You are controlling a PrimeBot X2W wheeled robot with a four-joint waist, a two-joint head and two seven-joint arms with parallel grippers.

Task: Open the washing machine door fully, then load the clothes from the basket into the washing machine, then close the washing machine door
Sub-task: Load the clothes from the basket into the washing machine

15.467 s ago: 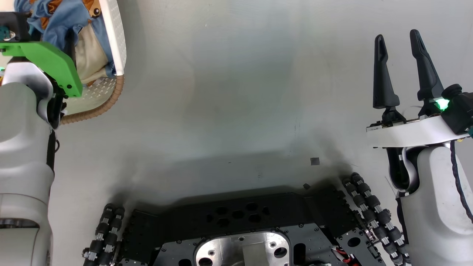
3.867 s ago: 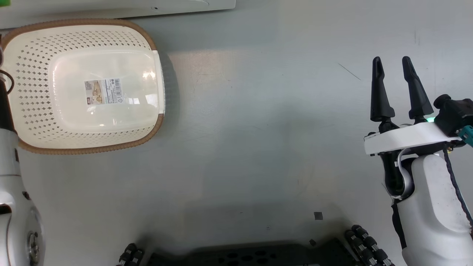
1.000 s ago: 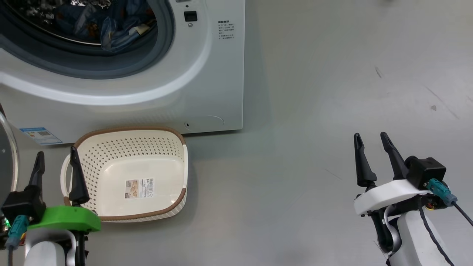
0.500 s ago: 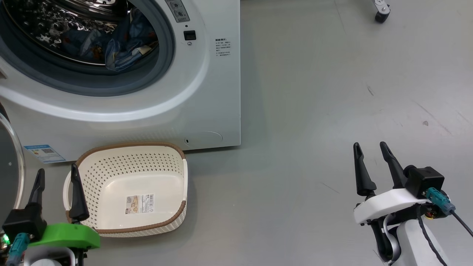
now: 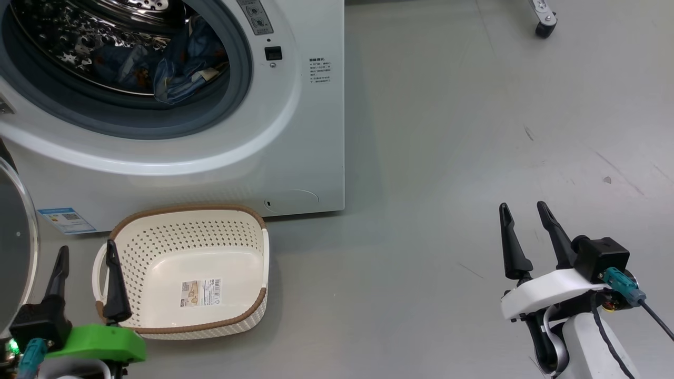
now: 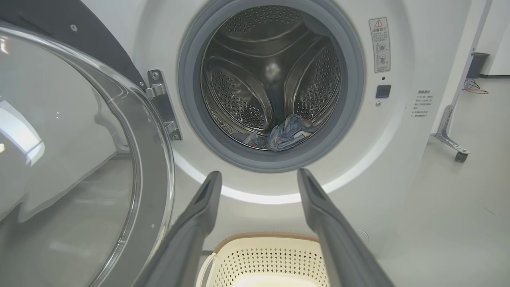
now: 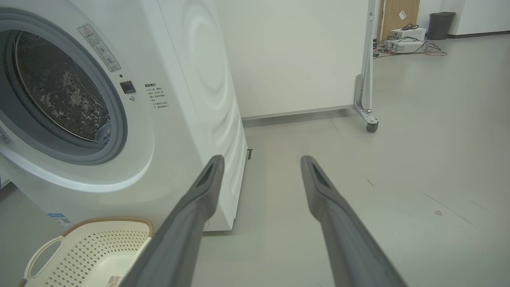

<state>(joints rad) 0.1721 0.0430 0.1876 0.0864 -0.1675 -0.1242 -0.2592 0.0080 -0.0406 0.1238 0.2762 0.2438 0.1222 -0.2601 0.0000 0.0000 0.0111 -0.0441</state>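
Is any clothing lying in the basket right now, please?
No, the basket holds nothing but its label sticker, while the clothes lie inside the washing machine.

Straight ahead of the left gripper (image 6: pixel 259 173), the round drum mouth of the washing machine (image 6: pixel 398 131) is unblocked, with the clothes (image 6: pixel 289 133) lying low inside it. Close on this gripper's left, the washing machine door (image 6: pixel 79 159) stands open and walls off that side. Below its fingertips the basket (image 6: pixel 263 239) sits just in front of the machine. Ahead and to the right of the right gripper (image 5: pixel 522 205) is open floor (image 5: pixel 447 158). A caster (image 5: pixel 545 26) stands far ahead.
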